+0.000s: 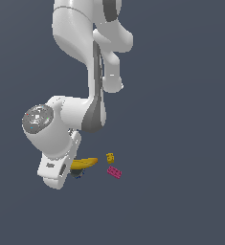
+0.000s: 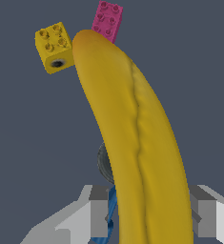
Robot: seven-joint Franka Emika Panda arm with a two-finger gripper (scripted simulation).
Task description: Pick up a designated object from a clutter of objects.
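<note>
The long yellow banana (image 2: 142, 143) fills the wrist view and lies between my gripper (image 2: 151, 217) fingers. The grey fingers (image 2: 99, 214) stand on either side of its near end; one side looks close to the peel, the other shows a small gap, so the gripper is open around it. In the exterior view the banana (image 1: 84, 163) pokes out from under the white hand toward the exterior view's right, and the gripper (image 1: 74, 171) is mostly hidden by the hand. A small blue piece (image 2: 111, 209) and a dark grey round object (image 2: 104, 164) lie under the banana.
A tiny yellow block (image 2: 54, 46) and a pink studded brick (image 2: 107, 20) lie just past the banana's far tip. In the exterior view, the yellow block (image 1: 110, 157) and pink brick (image 1: 114, 172) sit to the banana's right on the dark grey floor.
</note>
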